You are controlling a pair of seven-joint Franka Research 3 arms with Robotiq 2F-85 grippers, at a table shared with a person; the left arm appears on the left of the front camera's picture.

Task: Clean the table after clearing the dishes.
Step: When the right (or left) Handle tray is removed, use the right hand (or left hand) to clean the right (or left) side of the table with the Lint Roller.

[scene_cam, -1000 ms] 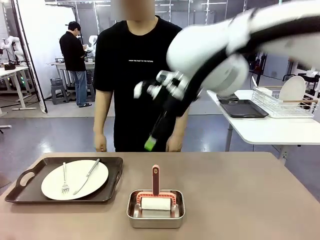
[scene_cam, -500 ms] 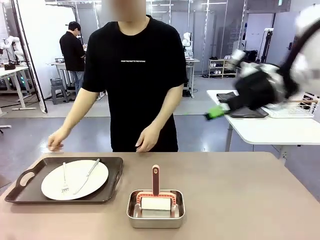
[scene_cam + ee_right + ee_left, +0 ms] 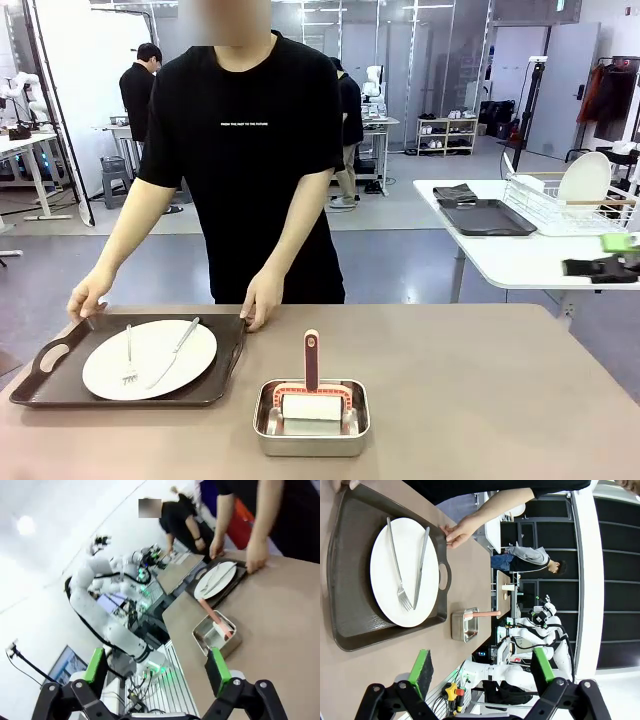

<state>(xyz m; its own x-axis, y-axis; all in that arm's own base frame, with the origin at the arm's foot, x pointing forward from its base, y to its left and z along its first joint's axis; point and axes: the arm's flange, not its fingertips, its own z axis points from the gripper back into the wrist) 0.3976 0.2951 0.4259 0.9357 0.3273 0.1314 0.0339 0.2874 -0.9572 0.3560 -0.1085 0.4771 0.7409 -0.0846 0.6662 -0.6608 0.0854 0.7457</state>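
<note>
The dishes stand at the left of the beige table (image 3: 480,400): a white plate (image 3: 149,358) with a fork (image 3: 129,358) and a knife (image 3: 176,350) on a dark brown tray (image 3: 225,372). A person holds the tray's far rim with both hands (image 3: 258,308). My right gripper (image 3: 606,255) hangs open past the table's right edge, far from the tray. In the right wrist view the right gripper (image 3: 156,667) is open and holds nothing, with the plate (image 3: 216,579) far off. The left gripper (image 3: 482,666) is open above the near table edge, short of the plate (image 3: 404,572).
A steel pan (image 3: 311,420) holding a red-handled roller (image 3: 311,362) sits at the table's middle front. A white side table (image 3: 530,262) at the right carries a dish rack (image 3: 565,205) and a dark tray (image 3: 488,217). Another person (image 3: 150,120) stands far back left.
My right arm has swung from the middle over the table out to the right edge. The person has leaned forward and taken hold of the tray with both hands.
</note>
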